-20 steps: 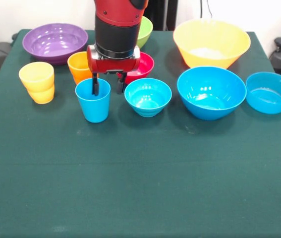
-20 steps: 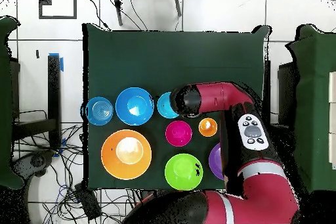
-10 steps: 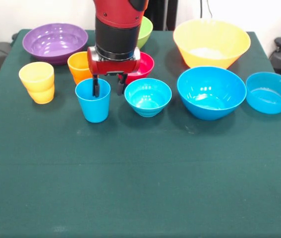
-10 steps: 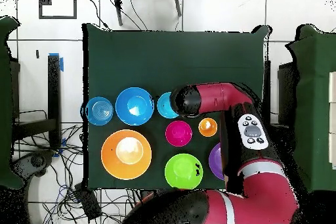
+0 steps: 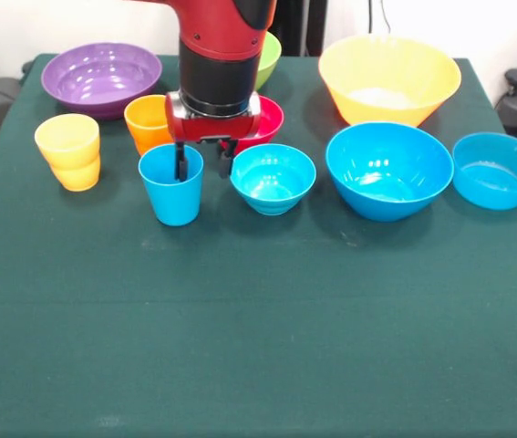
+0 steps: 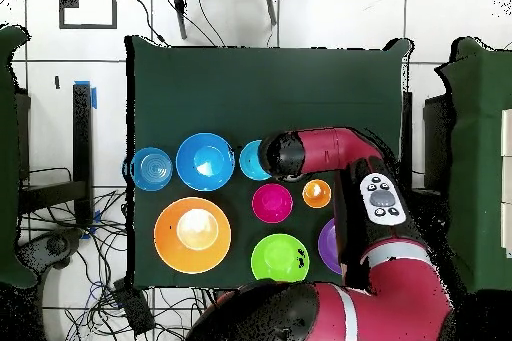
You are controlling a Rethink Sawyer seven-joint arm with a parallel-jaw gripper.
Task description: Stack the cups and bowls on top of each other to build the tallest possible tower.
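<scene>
The blue cup (image 5: 172,189) stands upright at the front left of the row. My gripper (image 5: 203,162) hangs over its right rim, open: one finger (image 5: 181,164) dips inside the cup and the other is outside, between the cup and the small blue bowl (image 5: 273,178). In the overhead view the arm hides the cup and part of the small blue bowl (image 6: 250,160). To the right stand a bigger blue bowl (image 5: 388,170) and another blue bowl (image 5: 498,170). The orange cup (image 5: 146,119) and red bowl (image 5: 269,119) sit just behind the gripper.
The yellow cup (image 5: 68,151) stands at the far left. Along the back are the purple bowl (image 5: 101,77), the green bowl (image 5: 268,53), half hidden by the arm, and the large yellow-orange bowl (image 5: 389,78). Green cloth (image 5: 258,328) covers the table.
My gripper has shifted slightly to the right over the blue cup's rim. The cup and bowls have stayed in place.
</scene>
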